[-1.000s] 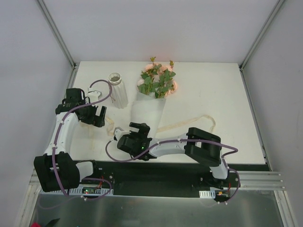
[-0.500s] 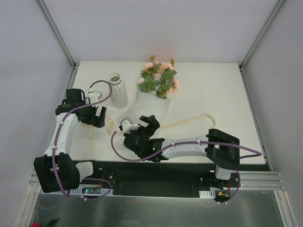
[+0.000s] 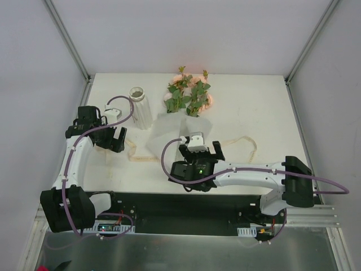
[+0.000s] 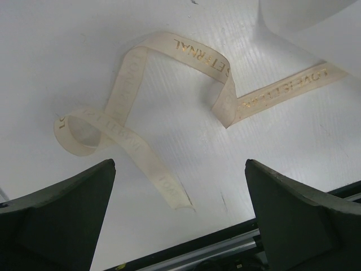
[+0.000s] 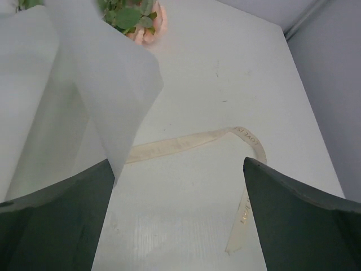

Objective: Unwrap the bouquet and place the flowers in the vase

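Note:
The bouquet [image 3: 189, 97] lies at the back of the table, peach roses and green leaves pointing away, still inside its white paper cone [image 3: 172, 130]. The pale ribbon [image 3: 234, 141] lies loose on the table, off the bouquet. The white ribbed vase [image 3: 140, 106] stands upright left of the bouquet. My right gripper [image 3: 200, 151] is open, just at the cone's near right edge; its view shows the paper [image 5: 73, 84], the flowers [image 5: 132, 20] and the ribbon [image 5: 180, 142]. My left gripper [image 3: 114, 140] is open and empty over the ribbon's curled end [image 4: 192, 51], near the vase.
The black rail of the arm bases [image 3: 186, 206] runs along the table's near edge. Grey enclosure walls and metal posts [image 3: 67, 39] surround the white table [image 3: 265, 107]. A corner of the paper [image 4: 316, 22] shows in the left wrist view.
My right arm has swung to the right, carrying its open gripper from the table's left-centre to the cone's near right edge. The left arm has stayed put.

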Available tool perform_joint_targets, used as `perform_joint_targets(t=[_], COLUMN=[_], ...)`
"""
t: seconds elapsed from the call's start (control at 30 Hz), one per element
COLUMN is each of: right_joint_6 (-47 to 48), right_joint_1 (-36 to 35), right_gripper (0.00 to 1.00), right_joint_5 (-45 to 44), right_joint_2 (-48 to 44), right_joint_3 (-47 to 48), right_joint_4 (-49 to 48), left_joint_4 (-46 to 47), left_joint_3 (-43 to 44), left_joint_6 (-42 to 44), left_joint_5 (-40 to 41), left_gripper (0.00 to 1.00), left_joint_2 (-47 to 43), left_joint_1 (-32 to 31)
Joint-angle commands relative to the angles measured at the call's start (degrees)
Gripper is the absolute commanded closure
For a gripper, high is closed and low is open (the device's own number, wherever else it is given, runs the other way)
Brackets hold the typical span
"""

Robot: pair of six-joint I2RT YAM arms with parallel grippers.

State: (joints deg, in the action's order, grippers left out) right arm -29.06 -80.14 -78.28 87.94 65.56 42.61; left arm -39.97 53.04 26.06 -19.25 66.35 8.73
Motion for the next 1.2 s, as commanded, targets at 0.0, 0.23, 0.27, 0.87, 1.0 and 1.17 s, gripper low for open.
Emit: perform_joint_targets(t=[0.0, 0.23, 0.27, 0.87, 1.0, 1.17], right_joint_6=[-51.89, -59.27, -58.92, 15.53, 27.45, 35.91], right_joint_1=[-0.54, 0.41, 1.2, 40.13, 50.6, 52.18], right_gripper=[0.0, 0.0, 0.0, 0.0, 0.0, 0.03], right_joint_5=[-2.5, 2.08, 1.3, 63.95, 96.62, 102.7], right_joint_2=[1.87, -10.93, -15.65, -27.85, -11.07, 3.1], right_joint_3=[5.63, -3.24, -3.59, -6.16, 6.22, 16.34], right_joint_4=[52.4, 52.4, 52.4, -25.11, -21.99, -20.2], left_joint_4=[-1.69, -2.92, -3.01, -8.28, -8.99, -11.8], left_joint_3=[2.51, 4.88, 5.15, 8.49, 7.35, 9.36], left_joint_6=[1.88, 3.38, 3.47, 4.96, 5.49, 6.1], left_joint_5=[-0.88, -0.09, 0.0, -2.02, -3.08, -7.64], left_gripper=[0.01, 0.01, 0.01, 0.01, 0.01, 0.01], left_joint_2=[-1.66, -2.36, -2.54, -8.07, -8.34, -8.69], left_joint_1=[0.58, 0.58, 0.5, 0.41, 0.5, 0.41])
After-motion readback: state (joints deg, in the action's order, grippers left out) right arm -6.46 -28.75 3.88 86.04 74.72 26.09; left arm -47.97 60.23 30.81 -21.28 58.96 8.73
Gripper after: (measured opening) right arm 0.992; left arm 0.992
